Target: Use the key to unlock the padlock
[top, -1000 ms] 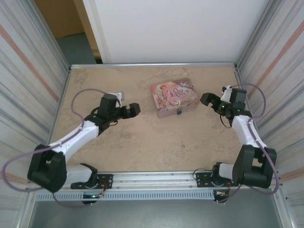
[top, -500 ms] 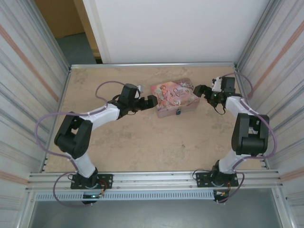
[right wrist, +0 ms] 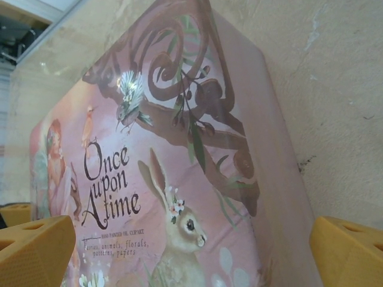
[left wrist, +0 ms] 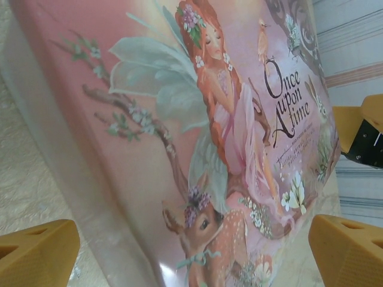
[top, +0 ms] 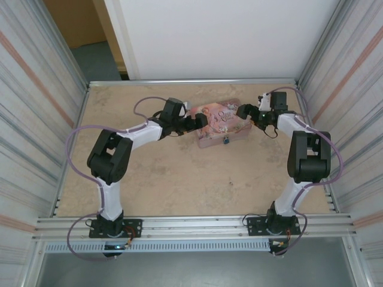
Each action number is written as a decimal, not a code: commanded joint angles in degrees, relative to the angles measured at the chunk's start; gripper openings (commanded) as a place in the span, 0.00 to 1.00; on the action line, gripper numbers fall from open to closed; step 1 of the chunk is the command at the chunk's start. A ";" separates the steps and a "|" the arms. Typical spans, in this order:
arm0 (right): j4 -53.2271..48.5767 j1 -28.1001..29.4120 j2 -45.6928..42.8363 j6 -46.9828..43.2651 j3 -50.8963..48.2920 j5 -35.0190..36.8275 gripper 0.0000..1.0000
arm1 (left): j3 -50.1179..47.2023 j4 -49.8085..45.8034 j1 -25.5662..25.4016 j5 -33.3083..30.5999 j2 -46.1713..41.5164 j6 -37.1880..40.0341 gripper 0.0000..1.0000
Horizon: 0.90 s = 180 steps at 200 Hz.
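Observation:
The tiny blue padlock [top: 226, 141] hangs on the front wall of the pink illustrated tin [top: 220, 124] at the back middle of the table. The key is out of view. My left gripper [top: 200, 121] is at the tin's left end, open; in the left wrist view its orange fingertips [left wrist: 36, 254] stand wide apart with the tin's lid [left wrist: 179, 119] close ahead. My right gripper [top: 244, 112] is at the tin's right end, open too. Its fingertips [right wrist: 350, 251] straddle the lid [right wrist: 179, 149] in the right wrist view. Neither holds anything.
The beige table [top: 179, 179] is walled by metal rails and corrugated panels [top: 36, 119] on both sides. Both arms reach far forward, elbows raised, cables looping above them. The right gripper's fingers [left wrist: 365, 128] show beyond the tin in the left wrist view.
Both arms have swung inward and forward. The left gripper moved right to the tin's left end, and the right gripper moved left to its right end. Both jaws stayed open.

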 commanded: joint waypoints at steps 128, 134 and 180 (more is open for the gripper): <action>-6.26 7.19 -7.62 -2.25 -5.67 -6.19 0.99 | 3.43 -6.80 1.46 0.72 -0.59 4.27 0.99; -6.22 7.59 -7.94 -2.04 -6.11 -6.24 0.99 | 3.44 -7.10 1.69 0.71 -0.83 4.68 0.99; -5.49 12.56 -9.91 -0.06 -8.40 -7.58 0.99 | 4.50 -9.56 3.01 1.83 -1.15 7.10 0.99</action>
